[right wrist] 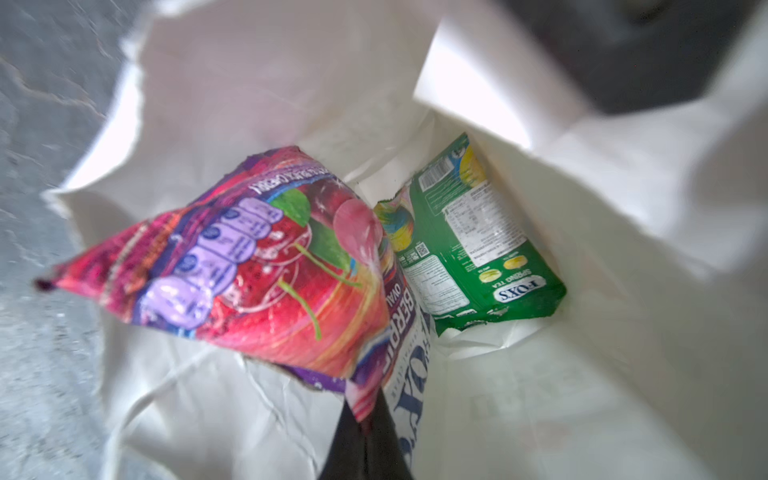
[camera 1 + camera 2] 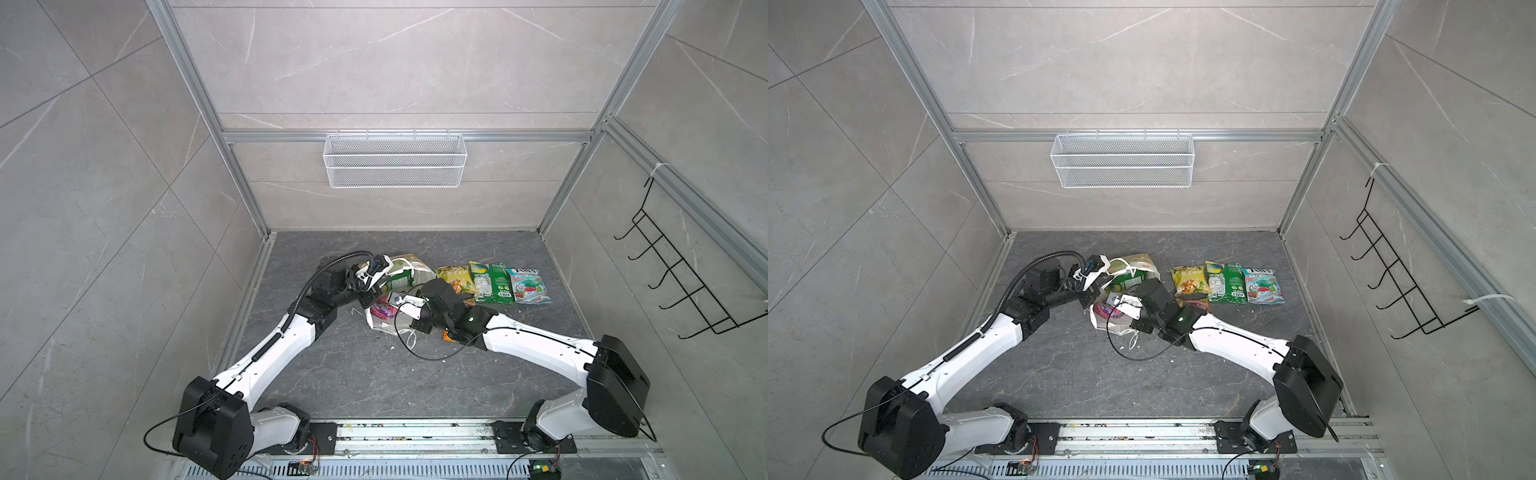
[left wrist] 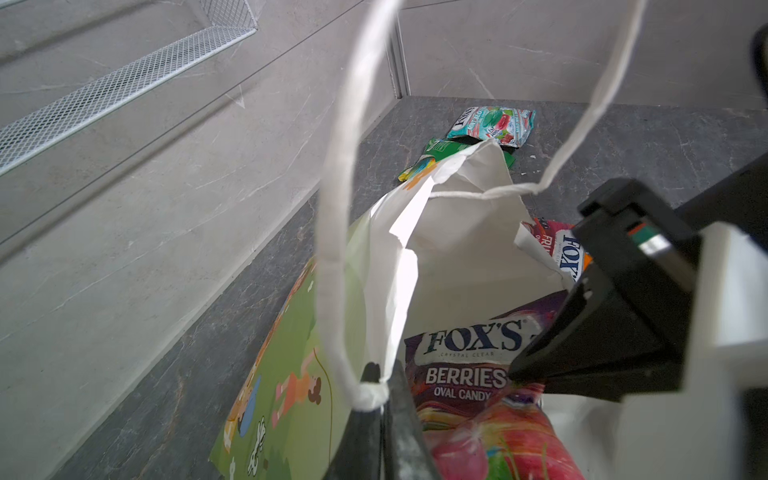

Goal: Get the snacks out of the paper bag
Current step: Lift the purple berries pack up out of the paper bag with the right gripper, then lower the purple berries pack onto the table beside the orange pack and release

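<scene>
Paper bag (image 2: 409, 266) sat left of centre on the dark worktop (image 2: 374, 374), its mouth open toward both arms and its rim crumpled. The outside was pale green with cartoon figures.

Left gripper (image 3: 384, 374) was pinched shut on the bag's rim at the root of a white cord handle (image 3: 332, 208), which looped up before the wrist camera.

Right gripper (image 1: 365, 419) was inside the mouth, clamped on a corner of the purple packet (image 3: 465, 374). It read "FOX'S CRYSTAL CLEAR BERRIES OVAL CANDY". In the right wrist view its far corner overlapped the rim.

A green packet (image 1: 478, 249) lay deep in the bag, marked "FOX'S SPRING TEA". Its barcode showed, but the fine print was unreadable.

A row lay edge to edge on the worktop right of the bag:
- yellow chip bag (image 2: 455, 278), name not legible
- second green packet (image 2: 492, 282)
- teal packet (image 2: 528, 286), "FOX'S MINT"

An orange-red packet (image 3: 555, 239) marked "FOX'S" lay just beyond the rim, mostly under the right arm in both top views.

Bare worktop lay in front of the bag between the arms, and behind the row up to the back wall. The mesh basket (image 2: 395, 166) and hook rack (image 2: 681, 274) hung on the walls, well apart from everything.
</scene>
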Controlling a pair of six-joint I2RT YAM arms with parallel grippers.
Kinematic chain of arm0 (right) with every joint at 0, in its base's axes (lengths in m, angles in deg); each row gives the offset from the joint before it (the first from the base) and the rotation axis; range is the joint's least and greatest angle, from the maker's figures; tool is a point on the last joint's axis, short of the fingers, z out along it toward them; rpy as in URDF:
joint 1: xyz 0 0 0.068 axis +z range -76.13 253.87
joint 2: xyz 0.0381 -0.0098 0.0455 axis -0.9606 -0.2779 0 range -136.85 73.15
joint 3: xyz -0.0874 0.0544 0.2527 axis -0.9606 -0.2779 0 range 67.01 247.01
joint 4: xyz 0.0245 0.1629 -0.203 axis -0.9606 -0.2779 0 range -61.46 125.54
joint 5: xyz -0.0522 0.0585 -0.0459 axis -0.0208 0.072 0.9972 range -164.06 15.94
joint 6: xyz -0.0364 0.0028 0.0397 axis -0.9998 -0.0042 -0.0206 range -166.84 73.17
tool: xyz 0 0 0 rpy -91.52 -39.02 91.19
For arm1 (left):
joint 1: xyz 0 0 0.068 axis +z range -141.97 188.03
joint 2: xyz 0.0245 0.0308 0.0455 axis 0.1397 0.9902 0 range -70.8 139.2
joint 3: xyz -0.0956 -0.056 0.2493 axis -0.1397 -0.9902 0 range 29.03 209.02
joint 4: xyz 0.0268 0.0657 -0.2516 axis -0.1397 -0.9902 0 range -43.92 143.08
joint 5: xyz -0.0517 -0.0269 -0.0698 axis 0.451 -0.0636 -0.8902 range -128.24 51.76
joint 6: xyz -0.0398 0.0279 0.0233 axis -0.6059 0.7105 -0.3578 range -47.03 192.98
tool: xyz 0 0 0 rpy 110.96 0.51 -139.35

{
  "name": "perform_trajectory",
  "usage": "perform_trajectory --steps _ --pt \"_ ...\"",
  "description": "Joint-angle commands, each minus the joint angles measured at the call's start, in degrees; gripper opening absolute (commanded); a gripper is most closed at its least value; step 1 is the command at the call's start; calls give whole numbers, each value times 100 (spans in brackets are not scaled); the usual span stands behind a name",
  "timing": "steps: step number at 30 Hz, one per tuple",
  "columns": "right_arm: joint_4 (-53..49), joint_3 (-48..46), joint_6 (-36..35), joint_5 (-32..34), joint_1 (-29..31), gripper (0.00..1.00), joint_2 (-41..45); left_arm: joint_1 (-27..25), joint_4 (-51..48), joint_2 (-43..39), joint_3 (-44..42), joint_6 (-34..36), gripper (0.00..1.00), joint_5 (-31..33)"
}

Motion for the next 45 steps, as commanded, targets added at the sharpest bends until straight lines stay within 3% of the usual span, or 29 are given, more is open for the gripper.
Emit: perform_trajectory --steps 1,18,27,35,39,45 --pt "-105 13 319 -240 29 0 434 10 226 76 117 -72 0 184" --pt "-1253 530 1040 -684 29 0 1963 10 541 52 127 -250 0 954" --pt "-1615 721 1611 341 26 0 2633 11 570 -9 92 -358 0 816" --pt "-1940 653 2309 1658 -55 0 3039 9 676 -87 -56 -470 0 830" --pt "-2260 592 2809 2028 -447 0 2920 9 767 -79 -90 -487 0 838" --pt "-2880 502 3913 1988 -1476 0 2485 9 776 -137 -153 -486 0 836"
